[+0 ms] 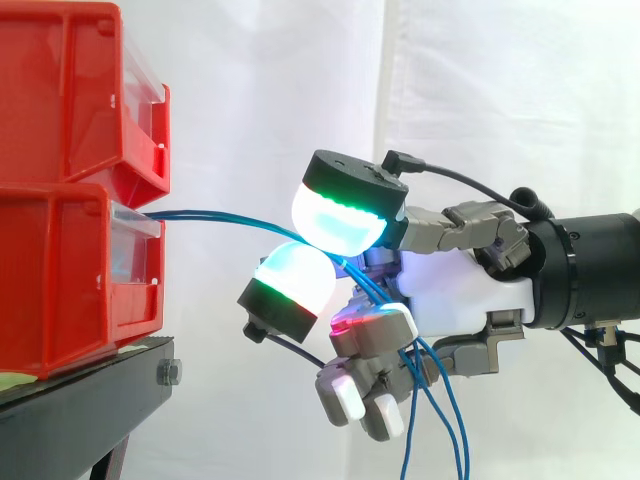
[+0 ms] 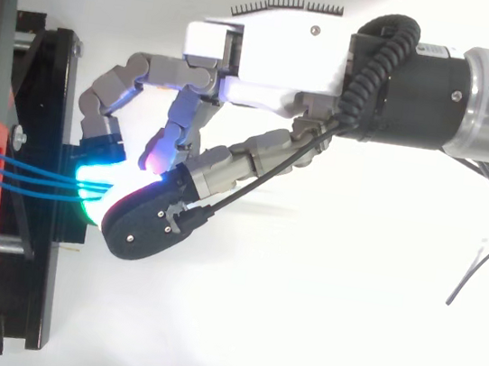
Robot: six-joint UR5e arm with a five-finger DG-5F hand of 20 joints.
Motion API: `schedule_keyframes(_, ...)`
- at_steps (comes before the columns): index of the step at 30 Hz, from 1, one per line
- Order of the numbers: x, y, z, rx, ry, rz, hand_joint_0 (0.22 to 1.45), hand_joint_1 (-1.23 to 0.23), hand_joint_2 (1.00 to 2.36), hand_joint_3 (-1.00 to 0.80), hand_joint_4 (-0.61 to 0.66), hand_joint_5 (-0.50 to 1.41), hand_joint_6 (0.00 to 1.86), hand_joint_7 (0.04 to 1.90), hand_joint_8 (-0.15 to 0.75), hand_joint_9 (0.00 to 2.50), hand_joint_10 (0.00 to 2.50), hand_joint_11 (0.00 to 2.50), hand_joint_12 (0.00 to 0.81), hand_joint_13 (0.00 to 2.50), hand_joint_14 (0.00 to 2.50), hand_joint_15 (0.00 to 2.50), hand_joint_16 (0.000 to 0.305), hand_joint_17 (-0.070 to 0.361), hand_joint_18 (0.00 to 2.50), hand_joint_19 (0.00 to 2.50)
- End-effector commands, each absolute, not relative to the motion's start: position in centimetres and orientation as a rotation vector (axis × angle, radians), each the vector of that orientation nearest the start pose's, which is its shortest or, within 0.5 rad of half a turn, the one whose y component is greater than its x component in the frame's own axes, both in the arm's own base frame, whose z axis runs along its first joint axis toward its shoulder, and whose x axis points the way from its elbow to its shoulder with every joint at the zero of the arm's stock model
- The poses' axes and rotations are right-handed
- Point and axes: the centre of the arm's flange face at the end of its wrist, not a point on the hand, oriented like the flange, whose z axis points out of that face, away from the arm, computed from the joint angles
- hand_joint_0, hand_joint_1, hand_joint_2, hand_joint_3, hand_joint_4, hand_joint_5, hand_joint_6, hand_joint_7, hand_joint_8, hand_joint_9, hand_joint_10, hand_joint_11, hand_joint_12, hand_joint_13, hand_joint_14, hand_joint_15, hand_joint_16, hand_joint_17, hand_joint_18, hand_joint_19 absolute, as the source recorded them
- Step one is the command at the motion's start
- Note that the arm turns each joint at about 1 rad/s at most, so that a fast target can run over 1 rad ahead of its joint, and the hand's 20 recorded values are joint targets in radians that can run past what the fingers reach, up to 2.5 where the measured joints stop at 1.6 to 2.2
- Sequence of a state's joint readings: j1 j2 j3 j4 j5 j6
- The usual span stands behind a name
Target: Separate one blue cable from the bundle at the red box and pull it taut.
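Observation:
Several thin blue cables leave the front of the lower red box and run right, side by side, to my hand. In the side view they arc as one line into the spot where two glowing fingertips meet, cyan and green. Past the pinch the cables drop behind the curled lower fingers and hang loose toward the bottom edge. From above, my hand reaches in from the right, with its fingers bent over the cable ends close to the box.
A second red bin sits stacked on the lower one. Both rest on a black stand at the left, before a white curtain. A thin dark wire lies on the white surface at the right.

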State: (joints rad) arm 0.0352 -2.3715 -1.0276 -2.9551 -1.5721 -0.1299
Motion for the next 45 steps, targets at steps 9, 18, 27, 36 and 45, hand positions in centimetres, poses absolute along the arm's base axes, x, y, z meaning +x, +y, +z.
schedule_keyframes(9,78.09,-10.57,25.19,1.142,1.348,1.109,0.82,-0.89,1.0,-0.5,-0.1,-0.2,0.91,1.23,0.252,1.17,0.03,1.27,0.35,0.88,0.03,0.71,0.047,0.106,0.81,0.77)
schedule_keyframes(18,78.1,-10.57,25.21,1.141,1.347,1.11,0.46,-0.8,1.0,-0.5,0.04,-0.16,0.9,1.11,0.314,1.29,0.03,1.32,0.402,0.96,0.03,0.72,0.055,0.124,0.92,0.78)
schedule_keyframes(27,78.1,-10.57,25.21,1.141,1.347,1.11,0.46,-0.6,1.0,-0.5,0.06,-0.17,0.87,1.09,0.32,1.26,0.03,1.26,0.421,0.95,0.03,0.7,0.058,0.131,0.95,0.79)
schedule_keyframes(36,78.12,-10.57,25.22,1.139,1.346,1.111,0.66,-0.74,1.01,-0.33,-0.01,-0.18,0.88,1.2,0.281,1.21,0.03,1.28,0.383,0.9,0.03,0.72,0.049,0.11,0.87,0.83)
schedule_keyframes(45,78.15,-10.56,25.25,1.136,1.344,1.111,0.82,-0.86,1.0,-0.5,-0.15,-0.19,0.93,1.29,0.265,1.16,0.03,1.26,0.359,0.87,0.03,0.7,0.047,0.106,0.82,0.78)
